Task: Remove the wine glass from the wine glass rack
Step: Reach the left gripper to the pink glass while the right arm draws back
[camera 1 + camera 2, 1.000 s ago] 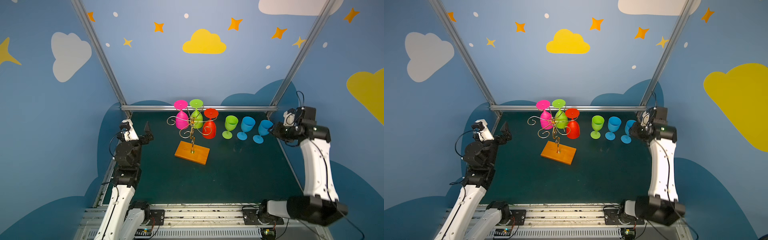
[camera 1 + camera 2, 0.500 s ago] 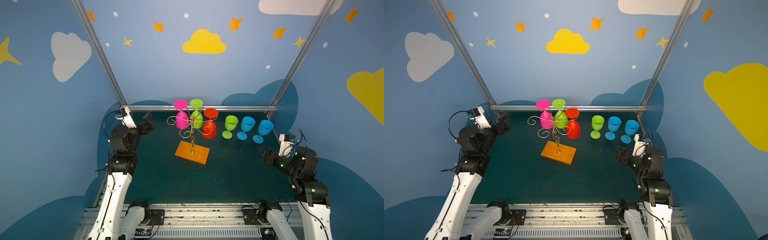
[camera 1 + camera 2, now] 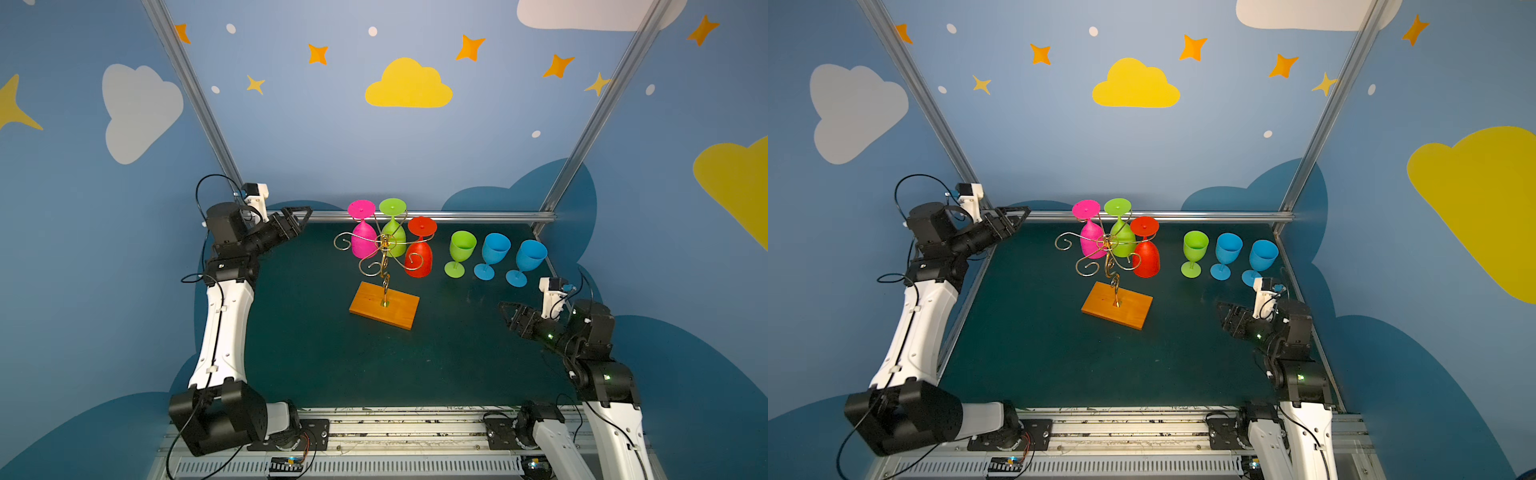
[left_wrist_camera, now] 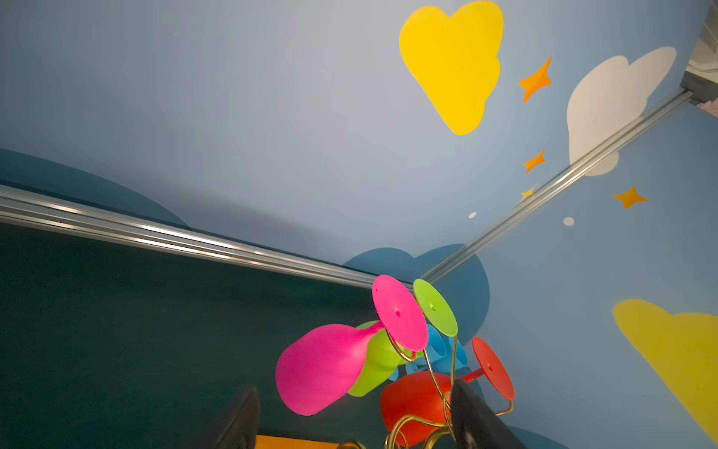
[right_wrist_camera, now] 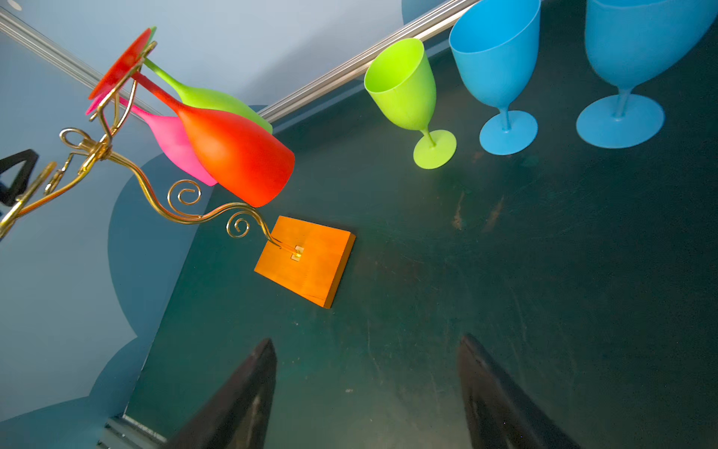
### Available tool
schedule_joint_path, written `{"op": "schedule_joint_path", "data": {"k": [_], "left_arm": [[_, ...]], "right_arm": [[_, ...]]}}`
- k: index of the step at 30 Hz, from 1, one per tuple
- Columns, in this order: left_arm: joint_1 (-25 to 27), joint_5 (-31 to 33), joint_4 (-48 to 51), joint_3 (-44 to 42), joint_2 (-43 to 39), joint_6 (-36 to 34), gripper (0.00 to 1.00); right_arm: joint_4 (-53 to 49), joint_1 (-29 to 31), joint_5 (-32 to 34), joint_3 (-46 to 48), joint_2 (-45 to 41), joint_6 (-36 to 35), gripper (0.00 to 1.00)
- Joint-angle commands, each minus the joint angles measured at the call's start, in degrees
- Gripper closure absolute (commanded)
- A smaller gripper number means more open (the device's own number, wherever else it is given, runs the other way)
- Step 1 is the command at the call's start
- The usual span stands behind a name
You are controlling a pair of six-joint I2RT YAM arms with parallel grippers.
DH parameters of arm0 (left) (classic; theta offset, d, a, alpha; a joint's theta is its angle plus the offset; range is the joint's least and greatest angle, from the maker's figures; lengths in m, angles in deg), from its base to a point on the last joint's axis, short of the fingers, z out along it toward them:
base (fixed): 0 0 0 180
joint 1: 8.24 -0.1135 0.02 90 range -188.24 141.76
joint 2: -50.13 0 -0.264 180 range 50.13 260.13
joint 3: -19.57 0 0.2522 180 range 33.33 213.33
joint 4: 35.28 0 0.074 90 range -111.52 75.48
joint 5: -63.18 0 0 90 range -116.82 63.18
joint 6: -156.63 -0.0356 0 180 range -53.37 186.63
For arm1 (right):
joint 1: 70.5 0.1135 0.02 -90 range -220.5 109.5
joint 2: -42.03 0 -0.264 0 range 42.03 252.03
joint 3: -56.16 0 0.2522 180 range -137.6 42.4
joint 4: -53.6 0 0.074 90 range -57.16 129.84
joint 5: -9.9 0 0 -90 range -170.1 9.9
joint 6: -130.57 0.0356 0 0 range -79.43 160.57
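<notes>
left claw (image 3: 299,216): jaws spread, empty, well apart from rack. wine glass rack (image 3: 386,307) mid surface (image 3: 332,365). pink wine glass (image 3: 363,245), green wine glass (image 3: 395,239), red wine glass (image 3: 419,259) hang upside down, feet in scrolls. probably light, stiff, slick plastic: grip bowl, slide foot out. right claw (image 3: 509,316): jaws apart, empty.

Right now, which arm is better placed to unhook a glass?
Probably left. The left arm is level with the top of the rack, open jaws facing the pink glass; the right arm sits low and farther away.
</notes>
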Motion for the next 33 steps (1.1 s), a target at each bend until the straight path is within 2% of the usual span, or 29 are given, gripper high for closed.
{"op": "schedule_joint_path", "data": {"k": [1,10,16,24,33], "left_arm": [[1.2,-8.4,-0.8,2.8,3.6,1.8,0.25],[5.9,-9.0,4.5,14.0,15.3,-0.3,0.33],[8.4,-10.8,7.5,20.4,21.8,-0.8,0.45],[11.9,-10.4,12.9,26.3,26.3,-3.7,0.45],[13.1,-10.7,13.0,26.9,27.4,-3.4,0.47]], "right_arm": [[2.5,1.3,-1.3,0.5,-0.4,0.7,0.27],[3.7,3.8,-0.9,2.3,-1.6,2.6,0.27],[4.8,4.8,-0.3,3.5,-2.0,3.7,0.27],[6.2,5.7,0.0,4.2,-1.5,4.5,0.27],[7.2,6.4,0.5,5.0,-1.5,5.5,0.27]]}}
